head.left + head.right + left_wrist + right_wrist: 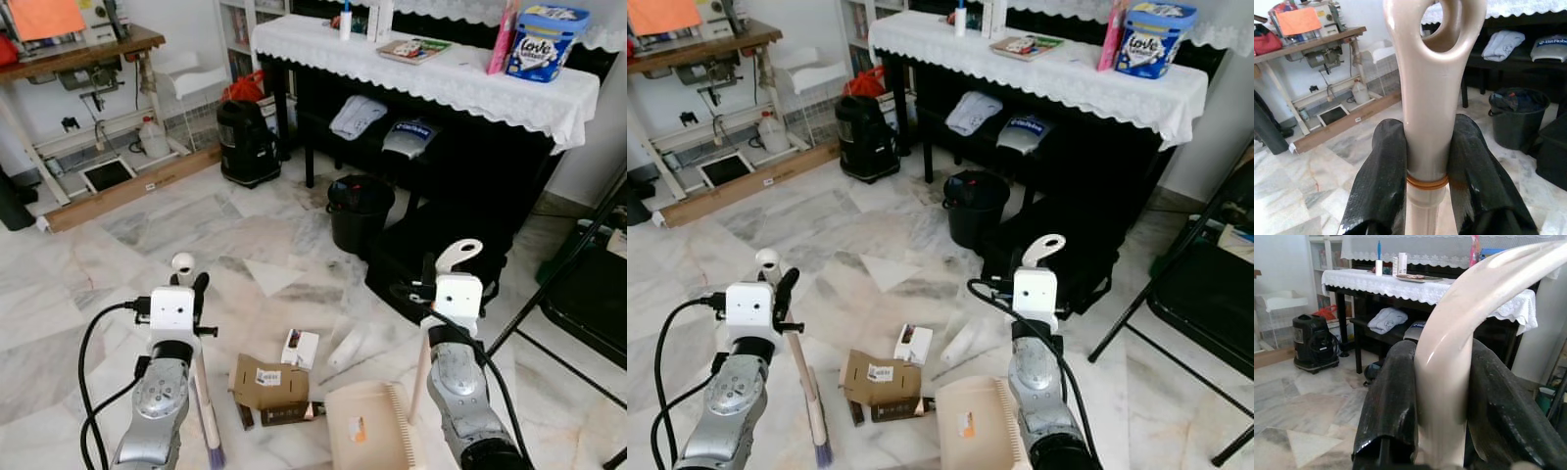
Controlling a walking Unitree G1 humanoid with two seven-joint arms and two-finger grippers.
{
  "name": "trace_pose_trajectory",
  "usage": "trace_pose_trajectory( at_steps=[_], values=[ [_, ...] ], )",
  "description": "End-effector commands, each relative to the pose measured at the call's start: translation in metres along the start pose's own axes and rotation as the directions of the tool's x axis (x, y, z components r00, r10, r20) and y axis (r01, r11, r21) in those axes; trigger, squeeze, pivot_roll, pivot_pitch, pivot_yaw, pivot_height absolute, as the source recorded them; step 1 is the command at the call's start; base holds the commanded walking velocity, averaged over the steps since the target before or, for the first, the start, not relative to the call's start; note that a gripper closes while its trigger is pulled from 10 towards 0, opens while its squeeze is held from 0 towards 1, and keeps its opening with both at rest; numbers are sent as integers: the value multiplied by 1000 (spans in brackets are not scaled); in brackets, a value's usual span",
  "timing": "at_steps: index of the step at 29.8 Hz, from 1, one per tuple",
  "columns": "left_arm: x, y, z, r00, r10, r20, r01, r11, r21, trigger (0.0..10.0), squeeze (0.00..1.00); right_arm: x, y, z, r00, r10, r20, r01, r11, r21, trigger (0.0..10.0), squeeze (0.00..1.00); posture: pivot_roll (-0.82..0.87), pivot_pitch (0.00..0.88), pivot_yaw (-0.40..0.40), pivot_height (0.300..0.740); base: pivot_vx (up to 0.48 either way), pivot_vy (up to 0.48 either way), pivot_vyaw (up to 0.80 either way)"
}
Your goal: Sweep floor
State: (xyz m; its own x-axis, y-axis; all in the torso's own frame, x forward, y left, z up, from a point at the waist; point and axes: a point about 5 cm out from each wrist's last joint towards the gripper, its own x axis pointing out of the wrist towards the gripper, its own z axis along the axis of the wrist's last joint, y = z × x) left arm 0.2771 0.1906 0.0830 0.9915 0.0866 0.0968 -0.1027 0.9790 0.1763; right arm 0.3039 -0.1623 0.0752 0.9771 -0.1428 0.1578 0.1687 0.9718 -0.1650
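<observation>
Marble tiles [118, 284], pale and veined, stretch out before me toward a black bin [359, 211], a black vacuum [246, 142] and a dark piano under a lace cloth [441, 78]. My left gripper [191, 294] is clamped on the broom [204, 392], whose bristles touch the floor beside my left arm; my right gripper [431, 284] is closed around the handle of the beige dustpan [367, 426], which lies flat near my right arm. Between them lie a flattened cardboard box [266, 382], a small white carton [300, 348] and a white wrapper [348, 345]. To do this step well, I judge I should draw the bristles low and slowly from the left, herding the litter toward the pan's lip while holding the pan pressed flat.
</observation>
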Motion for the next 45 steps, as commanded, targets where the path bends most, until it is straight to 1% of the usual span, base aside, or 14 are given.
trace_pose_trajectory(
  at_steps=[1,3,10,14,18,25,30,32,33,34,37,42,44,45],
  values=[
    [1,2,5,1000,-19,21,18,1000,15,10000,0,1,1,3,1000,2,14,-2,1000,0,10000,0,83,0,33,740,0,0,0],
    [1,-2,5,998,-60,17,61,998,-7,10000,0,1,0,1,1000,-2,3,2,1000,-9,10000,0,84,0,35,740,0,0,0],
    [0,-6,4,996,-89,-12,88,994,-65,10000,0,1,-4,-1,1000,-17,-2,17,1000,-21,10000,0,83,0,39,740,0,0,0],
    [0,-6,3,996,-93,-18,92,993,-70,10000,0,1,-4,-2,1000,-19,-3,19,1000,-22,10000,0,84,0,41,740,0,0,0],
    [1,-6,-1,992,-118,-53,109,983,-148,10000,0,-4,-9,-14,996,-61,-64,57,996,-66,10000,0,84,0,48,740,0,0,0],
    [1,-6,0,991,-123,-54,112,979,-170,10000,0,-11,-13,-24,993,-70,-98,61,994,-88,10000,0,87,0,49,740,0,0,0],
    [4,10,5,999,-24,-24,22,995,-98,10000,0,-11,-12,-25,993,-69,-100,60,994,-91,10000,0,86,0,52,740,0,0,0],
    [6,17,12,1000,11,22,-10,1000,-18,10000,0,-10,-11,-24,993,-72,-96,63,994,-91,10000,0,89,0,52,740,0,0,0],
    [8,22,16,998,50,43,-50,999,6,10000,0,-10,-10,-24,993,-71,-92,63,994,-89,10000,0,89,0,52,740,0,0,0],
    [8,22,16,998,50,43,-50,999,6,10000,0,-10,-10,-24,993,-71,-92,63,994,-89,10000,0,89,0,52,740,0,0,0],
    [11,29,35,981,113,155,-129,987,99,10000,0,-10,-7,-23,994,-69,-90,61,995,-84,10000,0,87,0,54,740,0,0,0],
    [15,27,48,970,110,216,-135,985,105,10000,0,-10,-6,-23,994,-67,-88,60,995,-81,10000,0,89,0,54,740,0,0,0],
    [17,23,52,971,85,224,-103,992,68,10000,0,-10,-6,-23,994,-67,-88,60,995,-80,10000,0,88,0,54,740,0,0,0],
    [19,20,55,972,69,224,-77,997,28,10000,0,-10,-6,-23,994,-67,-89,60,995,-80,10000,0,88,0,55,740,0,0,0]
  ],
)
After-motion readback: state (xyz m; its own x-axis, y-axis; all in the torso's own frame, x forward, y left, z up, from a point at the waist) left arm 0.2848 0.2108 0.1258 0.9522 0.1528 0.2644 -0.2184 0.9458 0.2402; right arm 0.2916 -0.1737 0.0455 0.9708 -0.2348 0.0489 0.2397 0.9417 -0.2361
